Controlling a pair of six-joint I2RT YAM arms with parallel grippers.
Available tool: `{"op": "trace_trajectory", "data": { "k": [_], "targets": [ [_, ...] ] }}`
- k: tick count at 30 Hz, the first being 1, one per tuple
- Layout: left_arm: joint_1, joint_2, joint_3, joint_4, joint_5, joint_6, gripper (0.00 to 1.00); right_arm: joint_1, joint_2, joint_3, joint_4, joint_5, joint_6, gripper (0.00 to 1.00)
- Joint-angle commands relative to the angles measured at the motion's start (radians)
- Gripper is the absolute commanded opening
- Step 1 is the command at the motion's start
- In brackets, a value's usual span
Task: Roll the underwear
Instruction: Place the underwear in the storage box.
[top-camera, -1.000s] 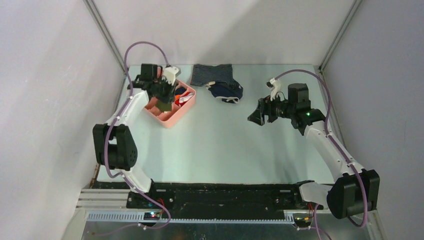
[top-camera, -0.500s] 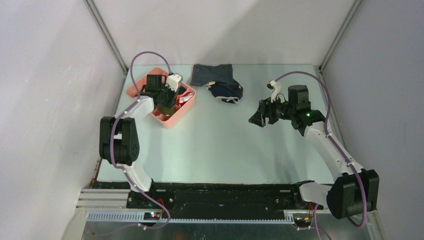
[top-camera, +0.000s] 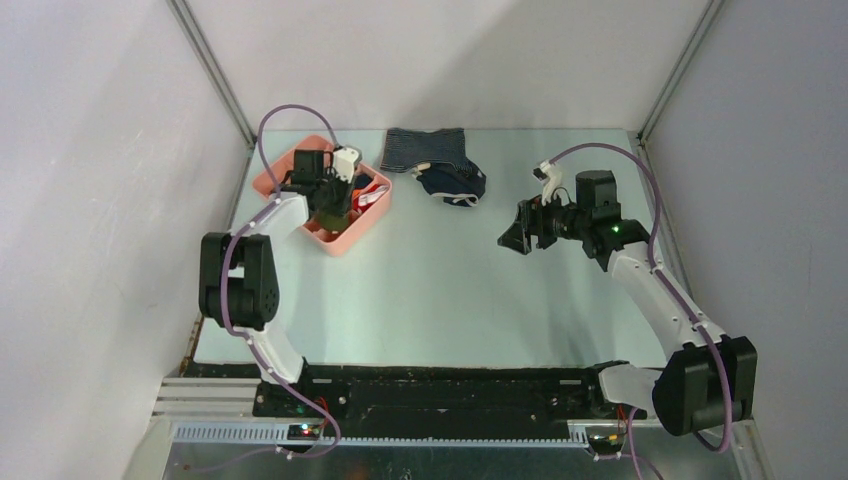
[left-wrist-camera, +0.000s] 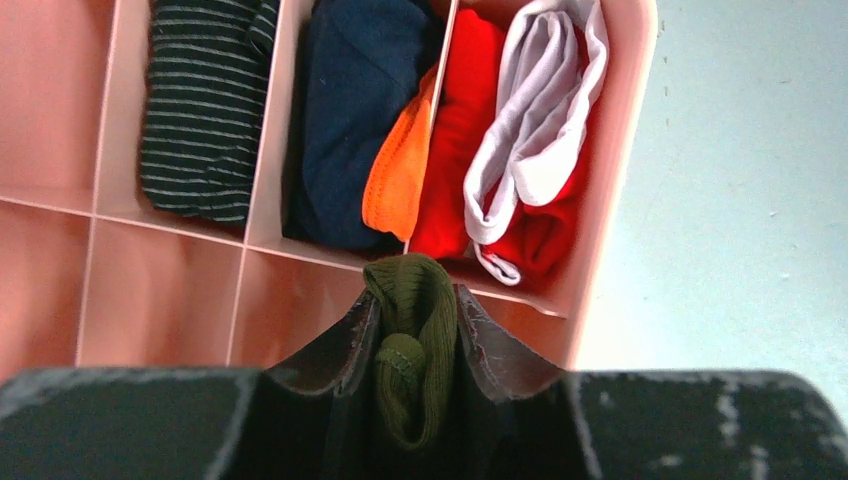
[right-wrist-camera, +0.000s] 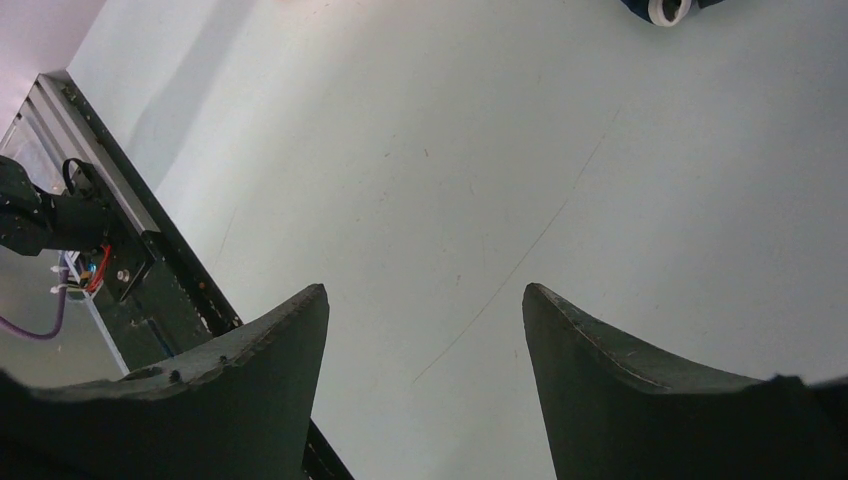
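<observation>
The olive-green underwear is rolled up and pinched between my left gripper's fingers. The gripper hangs over the near right compartment of the pink divided box. In the top view the left gripper sits over the box at the table's far left, with the green roll at its tip. My right gripper is open and empty, held above the table right of centre. In the right wrist view its fingers are spread wide over bare table.
The box holds a dark striped roll, a navy and orange roll and a white-trimmed red one. A blue-grey striped garment and a navy white-trimmed garment lie at the table's far middle.
My left gripper has moved down and toward the near side of the box with the green roll in it. The right arm has barely moved.
</observation>
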Motion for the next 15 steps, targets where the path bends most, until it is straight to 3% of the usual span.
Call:
{"op": "trace_trajectory", "data": {
  "k": [1, 10, 15],
  "targets": [
    [0.0, -0.043, -0.033, -0.114, 0.041, -0.107, 0.0, -0.008, 0.004, 0.0, 0.016, 0.002, -0.016, 0.75],
    [-0.032, -0.165, -0.214, 0.03, 0.048, -0.187, 0.0, -0.011, 0.023, 0.0, 0.015, 0.001, -0.016, 0.74],
    [-0.011, -0.027, -0.098, -0.162, 0.144, -0.21, 0.0, -0.011, 0.036, 0.0, 0.027, -0.003, -0.01, 0.74]
  ]
}}
